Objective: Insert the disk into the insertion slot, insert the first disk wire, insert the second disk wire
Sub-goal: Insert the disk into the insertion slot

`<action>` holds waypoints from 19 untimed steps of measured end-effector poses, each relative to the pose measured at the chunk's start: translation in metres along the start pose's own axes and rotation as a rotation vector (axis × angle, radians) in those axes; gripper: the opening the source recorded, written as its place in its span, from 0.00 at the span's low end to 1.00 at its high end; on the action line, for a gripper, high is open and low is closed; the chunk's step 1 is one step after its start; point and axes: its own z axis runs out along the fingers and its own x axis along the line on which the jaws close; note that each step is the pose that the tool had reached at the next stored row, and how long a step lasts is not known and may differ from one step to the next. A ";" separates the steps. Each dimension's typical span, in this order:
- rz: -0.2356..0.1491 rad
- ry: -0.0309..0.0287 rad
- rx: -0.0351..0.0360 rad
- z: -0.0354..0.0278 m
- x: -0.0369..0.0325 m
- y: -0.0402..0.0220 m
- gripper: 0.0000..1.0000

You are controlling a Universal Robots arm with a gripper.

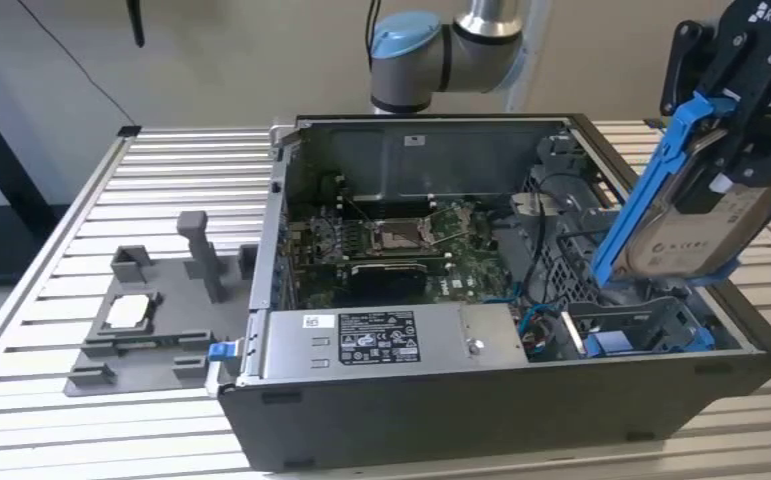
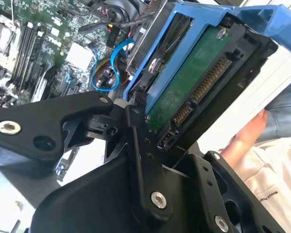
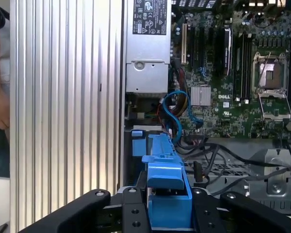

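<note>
The disk (image 1: 685,225), silver-grey with a pale label in a bright blue carrier, hangs tilted above the open computer case's right end, with my gripper (image 1: 739,150) shut on it. Below it, at the case's front right corner, lies the drive bay (image 1: 639,330) with its blue-edged insertion slot. In the second wrist view the disk's green circuit board (image 2: 194,82) and its connectors face the camera between black fingers (image 2: 136,145). The first wrist view shows the blue carrier (image 3: 165,189) clamped in my gripper (image 3: 167,208). A looped blue cable (image 3: 182,109) and coloured wires lie loose beside the bay.
The case (image 1: 492,400) sits on a slatted metal table (image 1: 158,170). A labelled grey power-supply box (image 1: 372,340) lies along its front, with the motherboard (image 1: 385,240) behind. A grey fixture (image 1: 145,320) stands at the exterior view's left. A person's hand (image 2: 252,131) is near the table edge.
</note>
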 end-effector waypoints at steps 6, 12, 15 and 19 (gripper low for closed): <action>-0.023 0.0013 -0.0007 0.0065 0.0041 -0.0007 0.33; -0.024 0.0012 -0.0007 0.0146 0.0078 -0.0012 0.33; -0.024 0.0013 -0.0008 0.0193 0.0079 -0.0015 0.33; -0.024 0.0013 -0.0003 0.0279 0.0078 -0.0020 0.33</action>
